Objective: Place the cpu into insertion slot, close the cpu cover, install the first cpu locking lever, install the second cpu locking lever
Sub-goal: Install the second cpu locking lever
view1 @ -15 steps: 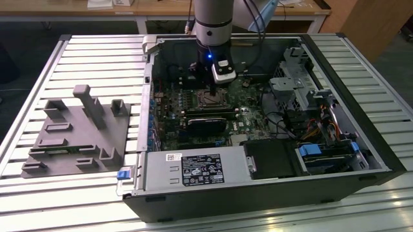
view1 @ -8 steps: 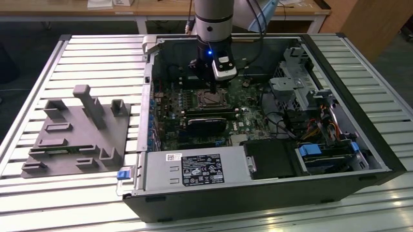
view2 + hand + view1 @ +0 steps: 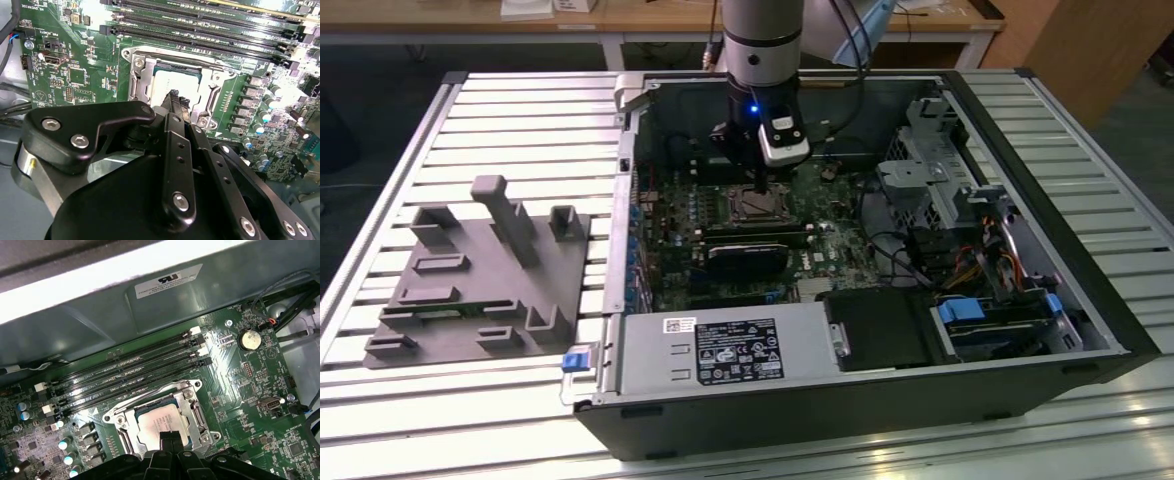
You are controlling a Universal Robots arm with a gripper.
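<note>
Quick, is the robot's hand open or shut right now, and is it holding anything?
Hand: shut, fingertips together just above the pale grey-silver square cpu in its silvery-rimmed insertion slot; holding nothing.

The cpu point(image 3: 159, 424) presents a pale grey-silver metal top with a smooth, dull satin finish, seated in the insertion slot point(image 3: 190, 412), whose bright silvery metal rim is glossy and reflective, the cpu cover point(image 3: 215, 80) being thin polished sheet metal; all sit on a green circuit board point(image 3: 240, 375) with a semi-gloss lacquered face. The gripper point(image 3: 175, 102) is matt black, smooth, seemingly plastic or coated metal, fastened with shiny steel screws, and the black memory slots point(image 3: 125, 377) at 10 o'clock from the socket in the first wrist view look like glossy plastic. In the exterior view the table point(image 3: 520, 110) is ribbed, brushed aluminium-like metal, carrying a matt grey plastic-looking fixture point(image 3: 480, 275) at 9 o'clock from the matt black computer case point(image 3: 854, 400).
</note>
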